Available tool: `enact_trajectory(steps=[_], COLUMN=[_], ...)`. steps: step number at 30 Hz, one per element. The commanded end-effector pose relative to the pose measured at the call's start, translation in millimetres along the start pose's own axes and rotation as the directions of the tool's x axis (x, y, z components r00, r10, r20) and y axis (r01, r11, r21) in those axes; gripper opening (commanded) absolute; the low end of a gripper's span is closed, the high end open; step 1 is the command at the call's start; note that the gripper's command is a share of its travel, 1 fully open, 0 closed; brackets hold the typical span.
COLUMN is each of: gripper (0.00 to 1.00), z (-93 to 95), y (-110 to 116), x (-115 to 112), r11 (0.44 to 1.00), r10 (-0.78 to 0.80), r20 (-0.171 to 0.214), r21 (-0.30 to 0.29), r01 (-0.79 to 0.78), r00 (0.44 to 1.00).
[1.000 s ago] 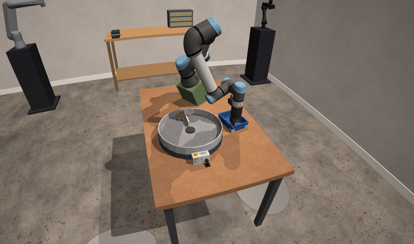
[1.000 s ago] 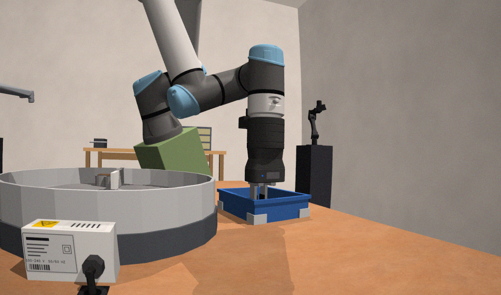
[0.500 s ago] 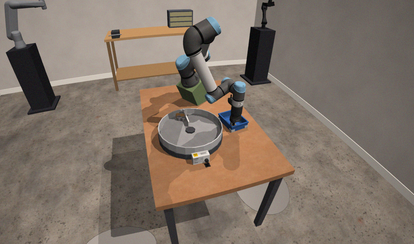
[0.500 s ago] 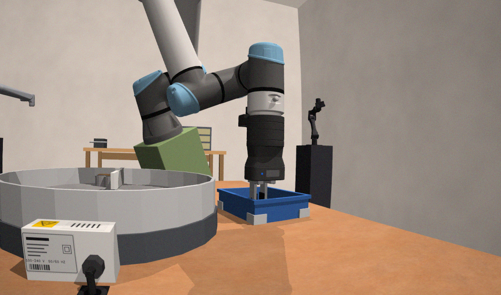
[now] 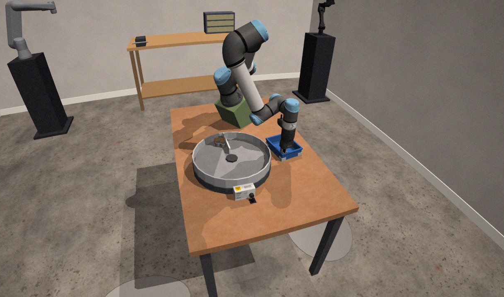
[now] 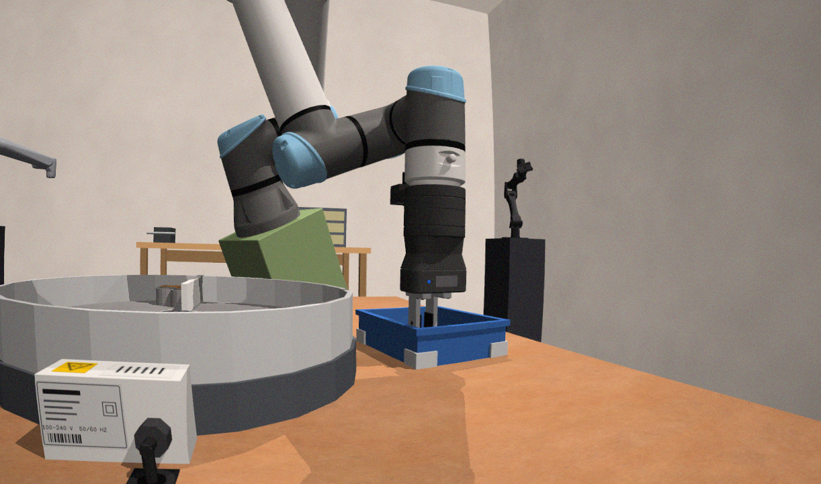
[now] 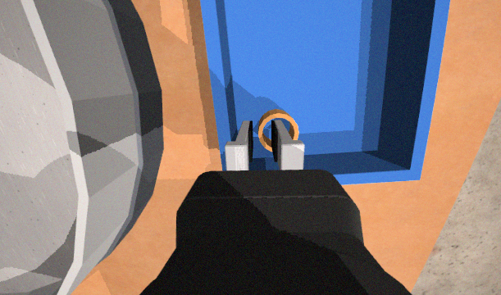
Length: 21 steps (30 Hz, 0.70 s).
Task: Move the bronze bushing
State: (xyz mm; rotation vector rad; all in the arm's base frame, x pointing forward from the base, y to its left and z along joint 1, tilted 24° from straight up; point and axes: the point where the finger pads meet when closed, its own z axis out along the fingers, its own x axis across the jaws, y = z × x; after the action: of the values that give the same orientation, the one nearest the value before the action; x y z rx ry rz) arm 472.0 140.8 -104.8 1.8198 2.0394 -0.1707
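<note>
1 bronze bushing (image 7: 296,132) sits in the crate (image 5: 292,152) (image 6: 461,347) (image 7: 307,61).

Blue rectangular crate (image 5: 292,153) (image 6: 461,343) (image 7: 430,90) walls hem in the gripper (image 5: 284,150) (image 6: 424,323) (image 7: 261,133) sideways; beyond the nearer side wall stands the grey round turntable (image 5: 227,181) (image 6: 221,343) (image 7: 75,184); a bronze ring-shaped bushing (image 7: 296,133) obstructs room beneath one finger; straight above the fingertips, the space over the rim is open.

A white power box (image 5: 244,192) (image 6: 115,412) (yellow warning label) sits on the tabletop (image 5: 305,199) (image 6: 582,415) (image 7: 184,156).
</note>
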Motion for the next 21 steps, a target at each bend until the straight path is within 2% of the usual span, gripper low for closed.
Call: enact_trajectory(steps=[1,16,21], gripper=[0.42,0.42,0.42], z=[-2.7,-6.1,-64.1], y=[0.5,0.6,0.9], x=[0.0,-0.2,-1.1], r11=[1.000,1.000,1.000], r10=[0.000,0.001,-0.002], r20=[0.000,0.000,0.000], r21=[-0.002,-0.001,-0.002], r01=[0.000,-0.001,0.002], r00=[1.000,1.000,1.000])
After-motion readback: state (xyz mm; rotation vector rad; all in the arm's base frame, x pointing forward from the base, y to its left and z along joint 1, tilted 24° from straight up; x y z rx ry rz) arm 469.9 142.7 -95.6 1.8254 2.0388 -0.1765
